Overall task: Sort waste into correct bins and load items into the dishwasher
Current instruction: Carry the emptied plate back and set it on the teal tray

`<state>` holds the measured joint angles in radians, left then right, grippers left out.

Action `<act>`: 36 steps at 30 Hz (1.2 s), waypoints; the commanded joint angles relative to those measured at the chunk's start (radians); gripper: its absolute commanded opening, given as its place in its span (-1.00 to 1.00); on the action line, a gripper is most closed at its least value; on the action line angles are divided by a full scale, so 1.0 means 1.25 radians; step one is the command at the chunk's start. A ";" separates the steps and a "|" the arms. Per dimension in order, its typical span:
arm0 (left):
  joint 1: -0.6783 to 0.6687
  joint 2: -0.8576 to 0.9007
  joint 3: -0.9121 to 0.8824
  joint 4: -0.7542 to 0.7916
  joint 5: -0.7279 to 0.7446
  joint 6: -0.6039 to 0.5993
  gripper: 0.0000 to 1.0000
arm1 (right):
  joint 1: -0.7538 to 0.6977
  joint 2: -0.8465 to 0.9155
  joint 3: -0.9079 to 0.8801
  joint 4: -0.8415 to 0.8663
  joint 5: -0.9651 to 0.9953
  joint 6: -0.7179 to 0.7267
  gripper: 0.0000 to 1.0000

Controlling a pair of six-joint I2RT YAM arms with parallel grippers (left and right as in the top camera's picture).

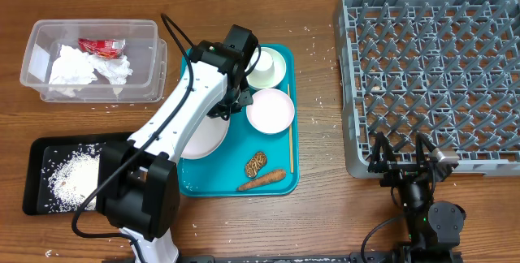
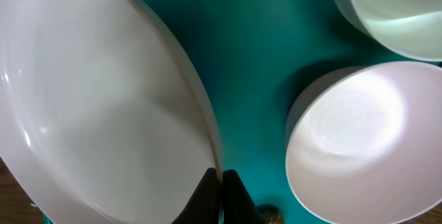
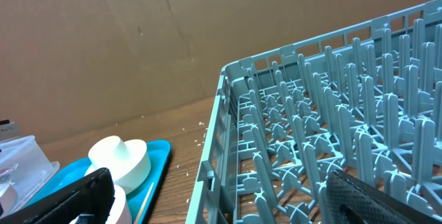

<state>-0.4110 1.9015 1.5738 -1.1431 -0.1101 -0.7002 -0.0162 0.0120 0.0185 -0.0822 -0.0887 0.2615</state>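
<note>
Left pincer [image 2: 222, 177] squeezed shut right at the big plate [image 2: 103, 99] rim, right pincer [image 1: 402, 154] gaping wide by the dish rack [image 1: 431, 68].

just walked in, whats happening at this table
A two-armed robot is clearing a meal tray. The left gripper is shut, fingertips at the rim of the large plate on the teal tray; whether it pinches the rim is unclear. The right gripper sits open and empty by the dish rack, which holds nothing yet. The napkin and red wrapper lie in the clear tub, the rice in the black tray. Bowl, cup, biscuit and carrot stick remain on the teal tray.
</note>
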 commanded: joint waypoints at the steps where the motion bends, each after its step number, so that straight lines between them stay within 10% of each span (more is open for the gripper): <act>1: -0.002 0.008 -0.001 0.005 -0.040 0.013 -0.91 | 0.004 -0.007 -0.008 0.004 0.007 0.000 1.00; 18: -0.023 0.067 -0.001 0.031 -0.022 0.041 -0.90 | 0.004 -0.007 -0.008 0.004 0.007 -0.001 1.00; 36: -0.021 0.069 0.086 -0.033 -0.023 0.080 -0.43 | 0.004 -0.007 -0.008 0.004 0.007 -0.001 1.00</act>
<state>-0.4324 1.9827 1.6020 -1.1648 -0.1318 -0.6216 -0.0162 0.0120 0.0185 -0.0826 -0.0887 0.2615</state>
